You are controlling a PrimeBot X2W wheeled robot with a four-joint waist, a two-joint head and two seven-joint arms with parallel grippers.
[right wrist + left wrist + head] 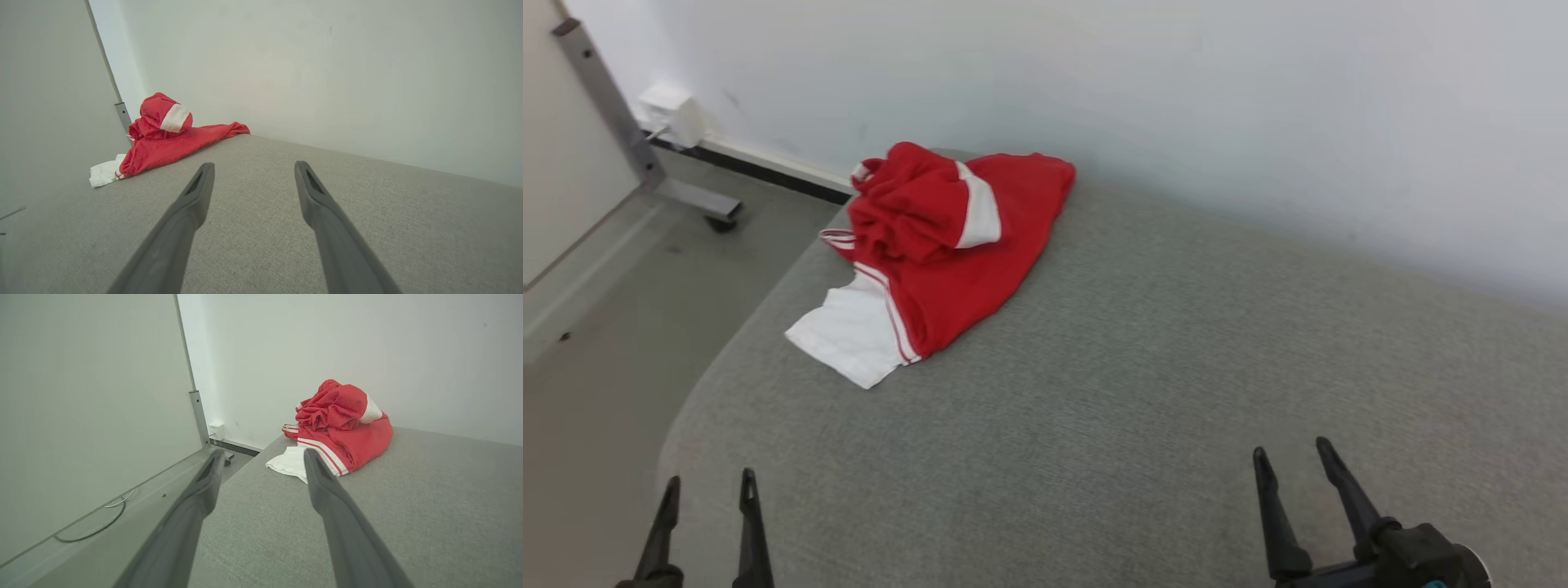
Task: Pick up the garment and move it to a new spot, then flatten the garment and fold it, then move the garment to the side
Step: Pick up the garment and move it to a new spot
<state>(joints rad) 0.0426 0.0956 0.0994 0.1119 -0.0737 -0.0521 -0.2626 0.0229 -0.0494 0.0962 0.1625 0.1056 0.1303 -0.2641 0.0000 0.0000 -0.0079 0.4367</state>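
**Handling**
- Garment (947,245): judged light, soft and limp. Red cloth with white panels and stripes.
- Expect sagging, trailing and partial unfolding on lift.
- Not fragile. Likely to drag rather than slide on the woven cushion (1135,392).

**Where to take hold**
- Preferred: the bunched crest at the far end of the heap. Several layers there, so a deep pinch is possible.
- Alternative: the white panel (849,331), lying flat at the near-left end. Useful later as a clean edge for flattening, but thin and harder to get under.
- Avoid a shallow pinch on a single layer.

**Location**
- Crumpled in a heap at the far-left corner of the cushion, just beside the wall (1258,98).
- White panel close to the cushion's left edge, above the floor (621,343).

**Relative to the grippers**
- Left gripper (709,478): fingers spread wide, nothing between them. Near-left edge of the cushion. Garment ahead and slightly to the right, well apart.
- Right gripper (1291,447): fingers spread wide, nothing between them. Near-right part of the cushion. Garment ahead and far to the left, well apart, farther off than from the left gripper.
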